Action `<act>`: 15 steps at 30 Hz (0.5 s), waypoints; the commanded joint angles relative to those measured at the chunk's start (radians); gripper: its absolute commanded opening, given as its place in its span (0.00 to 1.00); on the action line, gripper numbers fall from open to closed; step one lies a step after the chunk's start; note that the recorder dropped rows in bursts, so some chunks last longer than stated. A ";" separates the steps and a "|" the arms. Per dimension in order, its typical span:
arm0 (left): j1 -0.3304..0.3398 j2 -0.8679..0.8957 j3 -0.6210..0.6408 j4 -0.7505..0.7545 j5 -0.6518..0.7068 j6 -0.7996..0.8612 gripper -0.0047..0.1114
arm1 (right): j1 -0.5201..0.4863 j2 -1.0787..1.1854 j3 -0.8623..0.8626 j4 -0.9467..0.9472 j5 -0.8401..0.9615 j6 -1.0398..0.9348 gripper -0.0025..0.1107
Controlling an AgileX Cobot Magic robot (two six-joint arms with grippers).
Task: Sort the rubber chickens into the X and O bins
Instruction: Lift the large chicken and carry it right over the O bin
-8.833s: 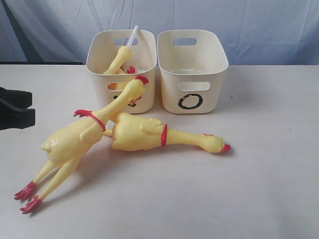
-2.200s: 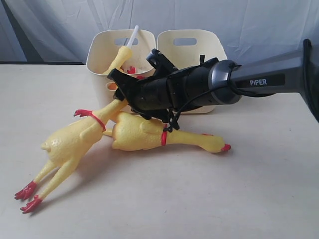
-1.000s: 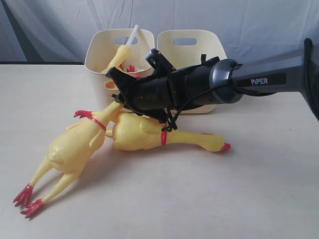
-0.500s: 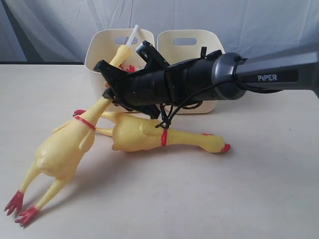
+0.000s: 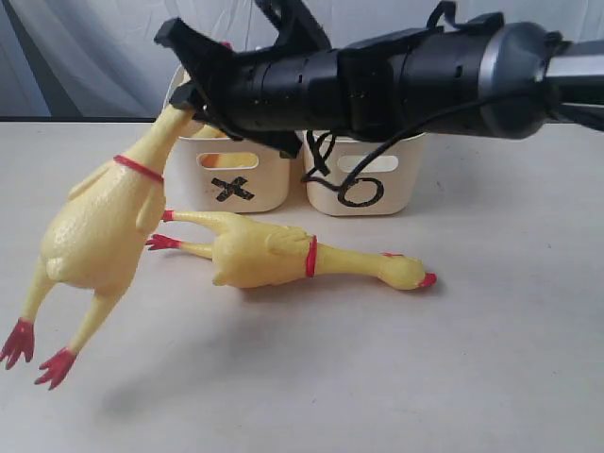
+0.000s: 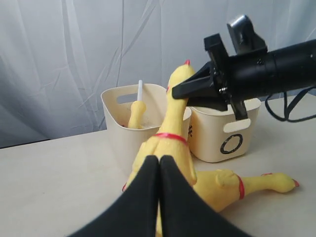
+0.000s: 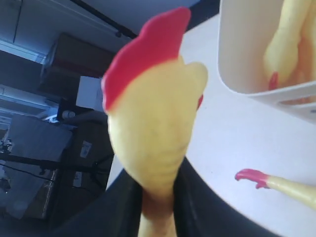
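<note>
Holding whole rubber chicken [image 5: 94,222] by the neck in right pincer [image 5: 181,85], body dangling below it, feet off the counter [image 5: 491,330]. Noted left pincer [image 6: 159,197] closed, empty. Judged bound for O bin [image 5: 373,184], below and back along the arm from the pincer, not X bin [image 5: 241,179] just beneath it. Lift higher to clear the rim with the feet; avoid second chicken [image 5: 274,257] lying underneath.

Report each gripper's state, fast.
Left gripper: closed, holding nothing.
Right gripper: closed on the neck of a whole rubber chicken, which hangs from it.
</note>
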 commanded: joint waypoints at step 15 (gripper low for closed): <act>0.000 -0.008 0.003 0.019 0.006 0.001 0.04 | -0.061 -0.291 -0.005 -0.401 0.073 0.001 0.01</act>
